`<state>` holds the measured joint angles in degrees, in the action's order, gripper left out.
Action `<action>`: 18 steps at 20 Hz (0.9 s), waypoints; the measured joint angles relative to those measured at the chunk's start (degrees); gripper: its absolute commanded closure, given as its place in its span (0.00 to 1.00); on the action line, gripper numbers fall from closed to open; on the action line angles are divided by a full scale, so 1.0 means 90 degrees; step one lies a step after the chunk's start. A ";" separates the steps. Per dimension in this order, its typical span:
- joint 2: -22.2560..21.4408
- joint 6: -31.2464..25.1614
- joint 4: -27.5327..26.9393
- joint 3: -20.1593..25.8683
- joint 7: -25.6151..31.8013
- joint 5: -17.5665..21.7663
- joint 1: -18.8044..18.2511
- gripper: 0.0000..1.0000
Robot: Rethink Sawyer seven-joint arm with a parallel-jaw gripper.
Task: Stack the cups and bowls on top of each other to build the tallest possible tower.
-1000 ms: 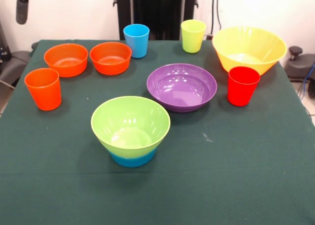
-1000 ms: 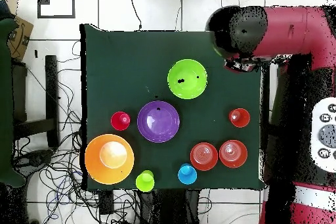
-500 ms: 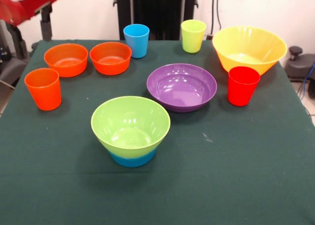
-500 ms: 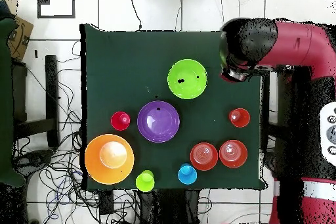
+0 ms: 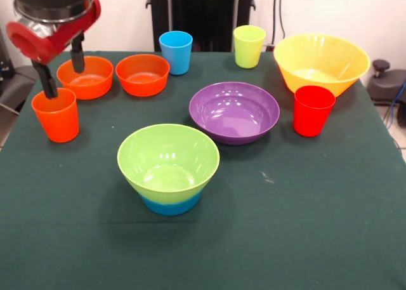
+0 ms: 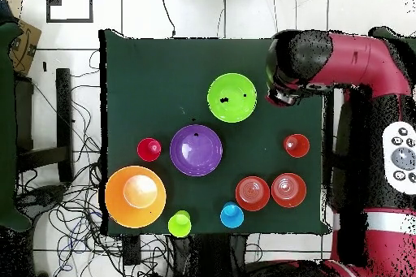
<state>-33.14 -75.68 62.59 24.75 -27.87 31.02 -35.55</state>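
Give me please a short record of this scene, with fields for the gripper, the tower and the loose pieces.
gripper: open, fingers pointing down, high above the table, in front of the orange cup
tower: lime green bowl sitting on the small blue bowl
loose cups: orange, light blue, yellow-green, red
loose bowls: two small orange, purple, yellow

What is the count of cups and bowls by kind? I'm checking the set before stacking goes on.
Cups: 4: orange, light blue, yellow-green, red.
Bowls: 6: two orange, purple, yellow, lime green resting on a blue one.
Total: 10.
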 measured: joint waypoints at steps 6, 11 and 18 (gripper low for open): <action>0.0273 0.0000 -0.0004 -0.0004 0.0000 0.0017 0.0044 0.00; 0.0474 0.0000 -0.0015 -0.0013 0.0000 0.0034 0.0139 0.00; 0.0615 0.0001 -0.0037 -0.0013 0.0000 0.0049 0.0291 0.00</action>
<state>-27.60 -75.66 62.26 24.63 -27.87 31.46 -32.93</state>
